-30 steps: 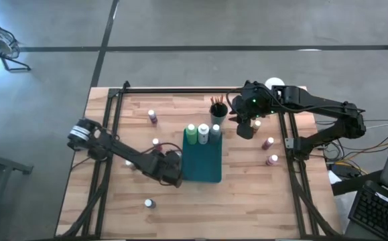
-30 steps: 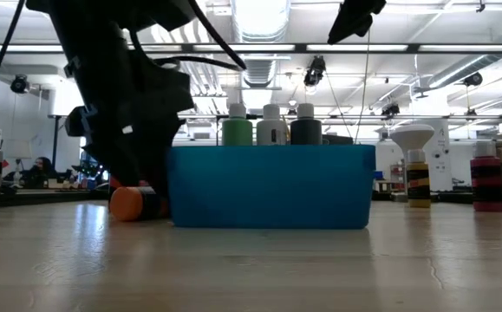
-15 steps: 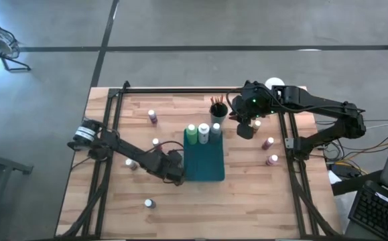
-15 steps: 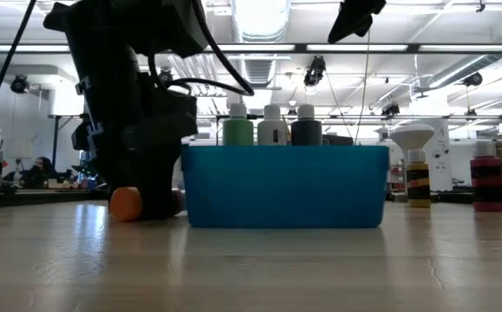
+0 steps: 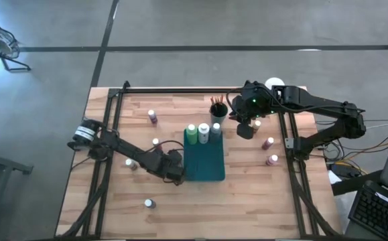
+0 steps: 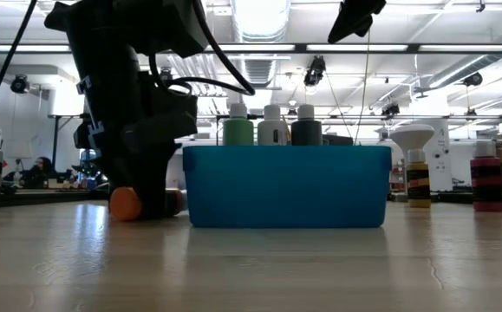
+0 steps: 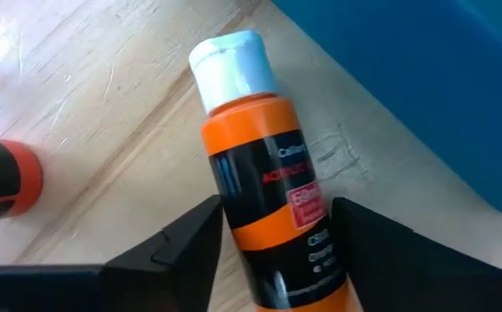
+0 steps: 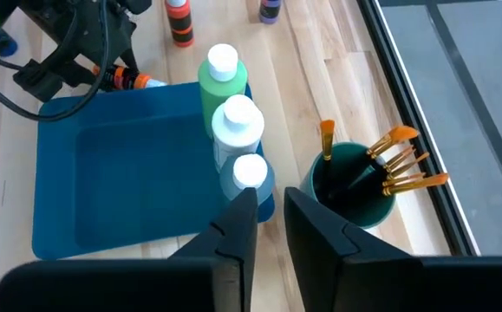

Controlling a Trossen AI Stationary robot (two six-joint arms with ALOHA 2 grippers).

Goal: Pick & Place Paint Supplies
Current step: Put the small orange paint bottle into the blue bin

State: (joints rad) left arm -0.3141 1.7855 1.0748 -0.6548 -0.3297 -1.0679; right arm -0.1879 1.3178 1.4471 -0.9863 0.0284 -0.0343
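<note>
Pick-up step in hand: the left tool [image 7: 272, 251] straddles an orange paint bottle [image 7: 272, 199] lying on its side on the counter [image 5: 247, 201], just beside the blue tray [image 5: 204, 164]; its fingers flank the bottle's body, though a firm grip cannot be confirmed. Next, judging by the layout, comes a secure squeeze and a lift over the tray's wall. The left arm reaches low across the counter toward the tray. The right tool [image 8: 268, 230], nearly closed and holding nothing, hovers above the brush cup [image 8: 355, 186] on the tray's far side.

Left tool [image 7: 272, 251] closing around orange bottle [image 7: 268, 199]; tray [image 5: 204, 164] nudged rightward.
</note>
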